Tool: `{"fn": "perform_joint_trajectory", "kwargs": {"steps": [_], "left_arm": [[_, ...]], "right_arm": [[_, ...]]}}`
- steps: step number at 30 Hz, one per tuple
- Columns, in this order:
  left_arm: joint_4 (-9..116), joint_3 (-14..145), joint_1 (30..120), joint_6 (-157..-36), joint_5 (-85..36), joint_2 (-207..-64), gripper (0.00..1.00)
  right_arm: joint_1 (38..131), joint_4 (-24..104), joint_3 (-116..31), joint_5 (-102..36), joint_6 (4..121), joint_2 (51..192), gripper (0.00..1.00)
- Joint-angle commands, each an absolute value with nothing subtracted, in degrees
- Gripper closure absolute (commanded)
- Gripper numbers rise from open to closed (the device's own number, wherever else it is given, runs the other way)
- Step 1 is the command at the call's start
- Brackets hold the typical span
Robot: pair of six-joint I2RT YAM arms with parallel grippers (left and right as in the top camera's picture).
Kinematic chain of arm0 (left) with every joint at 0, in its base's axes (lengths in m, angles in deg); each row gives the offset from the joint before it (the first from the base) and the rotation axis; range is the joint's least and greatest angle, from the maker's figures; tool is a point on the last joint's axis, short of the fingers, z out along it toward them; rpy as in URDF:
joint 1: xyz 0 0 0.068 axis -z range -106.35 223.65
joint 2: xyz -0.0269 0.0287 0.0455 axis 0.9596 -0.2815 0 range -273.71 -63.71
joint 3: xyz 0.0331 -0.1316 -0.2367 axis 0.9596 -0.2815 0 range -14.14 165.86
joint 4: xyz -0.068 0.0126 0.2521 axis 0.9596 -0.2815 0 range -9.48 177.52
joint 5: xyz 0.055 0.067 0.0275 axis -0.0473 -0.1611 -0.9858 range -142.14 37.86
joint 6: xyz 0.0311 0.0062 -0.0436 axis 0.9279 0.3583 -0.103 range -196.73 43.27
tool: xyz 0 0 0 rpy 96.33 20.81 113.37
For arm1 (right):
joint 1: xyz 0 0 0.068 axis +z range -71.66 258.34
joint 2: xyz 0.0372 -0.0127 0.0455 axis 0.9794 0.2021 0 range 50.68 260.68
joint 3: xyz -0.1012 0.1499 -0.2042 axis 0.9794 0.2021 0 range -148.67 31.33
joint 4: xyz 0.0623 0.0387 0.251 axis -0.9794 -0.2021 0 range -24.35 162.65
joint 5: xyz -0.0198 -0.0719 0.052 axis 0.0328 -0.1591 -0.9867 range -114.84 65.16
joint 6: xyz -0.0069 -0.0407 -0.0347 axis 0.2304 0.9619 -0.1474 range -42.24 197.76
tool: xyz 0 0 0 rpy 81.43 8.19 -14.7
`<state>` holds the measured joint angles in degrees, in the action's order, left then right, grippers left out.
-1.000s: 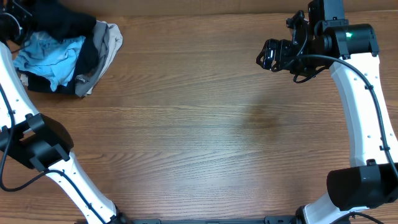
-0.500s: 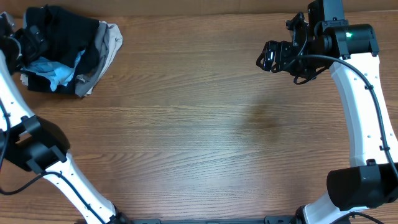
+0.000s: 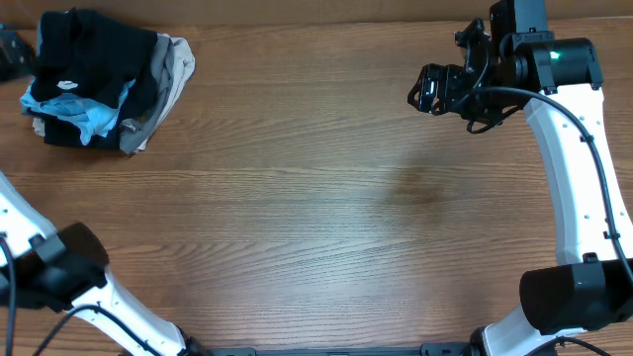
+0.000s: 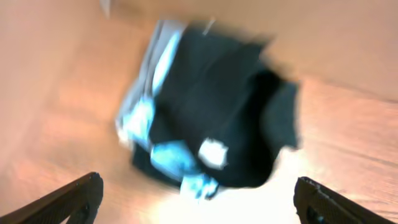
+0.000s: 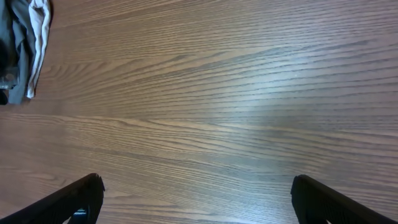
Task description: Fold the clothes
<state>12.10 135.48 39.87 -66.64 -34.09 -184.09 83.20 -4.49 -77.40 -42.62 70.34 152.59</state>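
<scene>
The clothes, a black garment [image 3: 94, 44], lie on top of a pile at the table's far left corner. The left wrist view is blurred, but the black garment [image 4: 224, 99] and its small white tag [image 4: 213, 152] show there. My left gripper [image 4: 196, 190] is open and empty, drawn back from the pile. From overhead only a dark part of the left gripper [image 3: 10, 54] shows at the frame's left edge. My right gripper [image 3: 425, 89] hangs open over bare wood at the far right. Nothing lies between the right gripper's [image 5: 196, 183] fingers.
A light-blue T-shirt [image 3: 84, 111] pokes out from under the black garment. Beige and grey garments [image 3: 170, 69] lie on the pile's right side, and their edge [image 5: 25, 37] shows in the right wrist view. The wooden table [image 3: 326, 218] stretches between the arms.
My left gripper opened, let the black garment drop onto the pile, and drew back to the left. The right arm has not moved.
</scene>
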Motion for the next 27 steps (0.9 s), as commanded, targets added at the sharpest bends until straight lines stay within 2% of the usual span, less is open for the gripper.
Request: {"fn": "perform_joint_trajectory", "kwargs": {"steps": [1, 5, 11, 21, 27], "left_arm": [[15.2, 136.4, 43.6, -58.4, -31.6, -184.1, 0.05], [21.7, 136.4, 47.6, -54.9, -35.6, -188.3, 0.07], [30.8, 136.4, 50.7, -53.8, -38.9, -198.0, 0.05], [27.4, 136.4, 49.2, -53.8, -43.2, -214.4, 0.01], [27.7, 136.4, 47.4, -57.7, -42.7, -217.1, 0.0]], "right_arm": [[83.1, -4.2, -77.4, -42.9, 70.7, 152.5, 0.0], [83.1, -4.2, -77.4, -42.9, 70.7, 152.5, 0.0], [83.1, -4.2, -77.4, -42.9, 70.7, 152.5, 0.0], [83.1, -4.2, -77.4, -42.9, 70.7, 152.5, 0.0], [83.1, -4.2, -77.4, -42.9, 70.8, 152.5, 0.0]]}}
